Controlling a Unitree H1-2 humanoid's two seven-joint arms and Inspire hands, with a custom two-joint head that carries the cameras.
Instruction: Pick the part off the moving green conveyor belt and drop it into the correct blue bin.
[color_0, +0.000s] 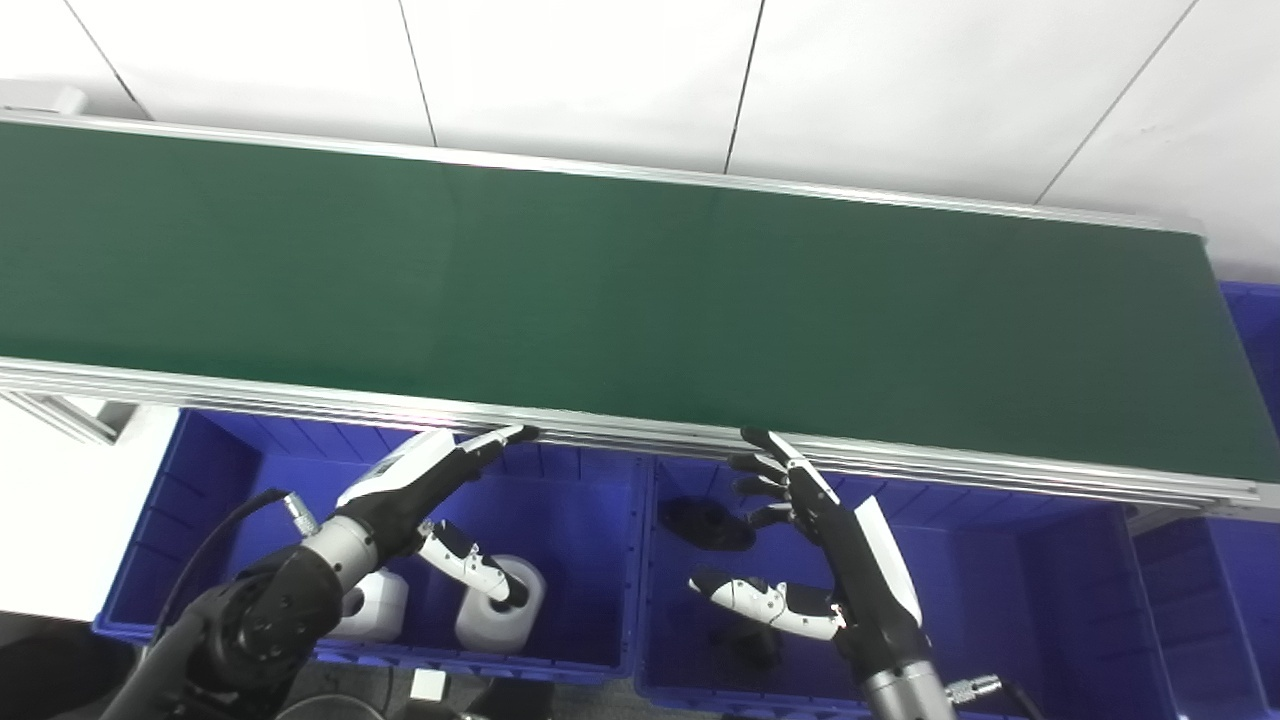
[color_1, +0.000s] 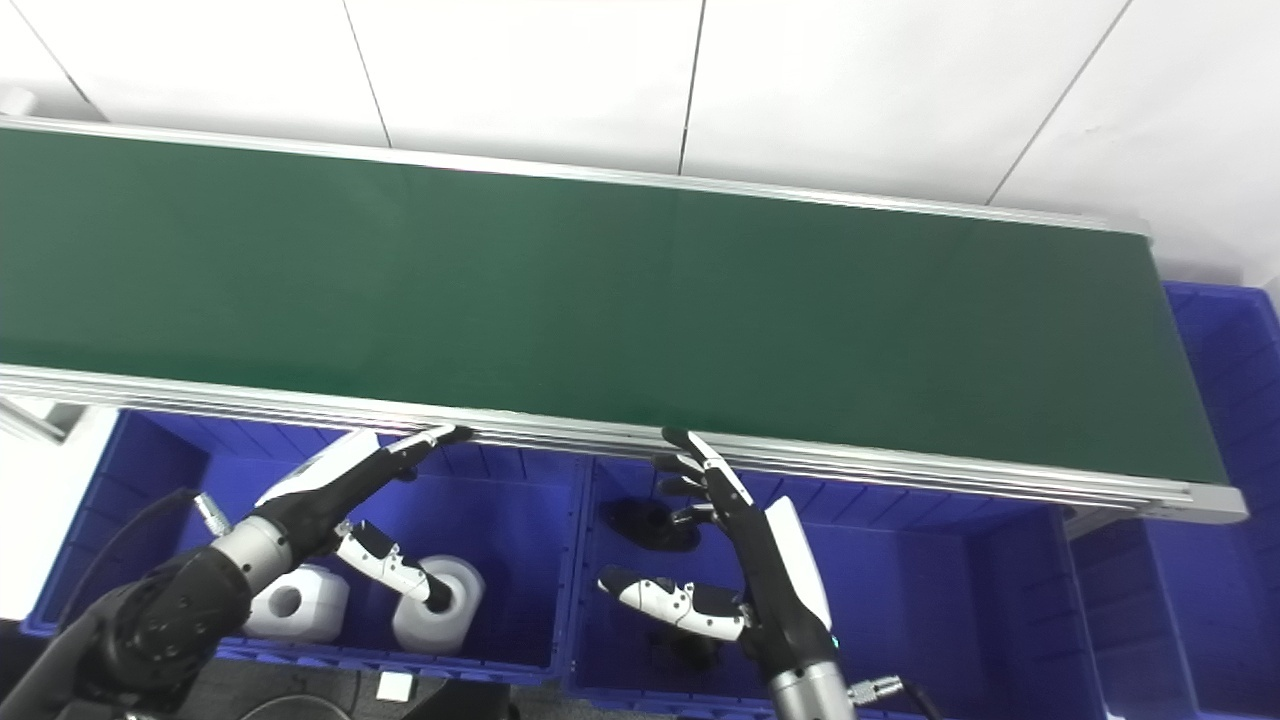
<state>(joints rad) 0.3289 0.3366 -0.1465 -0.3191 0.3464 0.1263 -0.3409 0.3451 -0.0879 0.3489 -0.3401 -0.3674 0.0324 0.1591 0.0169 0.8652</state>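
The green conveyor belt (color_0: 620, 300) runs across the view with no part on it. My left hand (color_0: 425, 490) is open and empty, held over the left blue bin (color_0: 590, 640), fingertips near the belt's front rail. My right hand (color_0: 810, 545) is open and empty over the middle blue bin (color_0: 1010, 560). Two white parts (color_0: 505, 600) lie in the left bin. A black part (color_0: 705, 522) lies in the middle bin.
An aluminium rail (color_0: 900, 460) edges the belt's front side just above the bins. Another blue bin (color_0: 1250, 330) stands at the belt's right end and one more (color_0: 1215, 600) at lower right. White floor lies beyond the belt.
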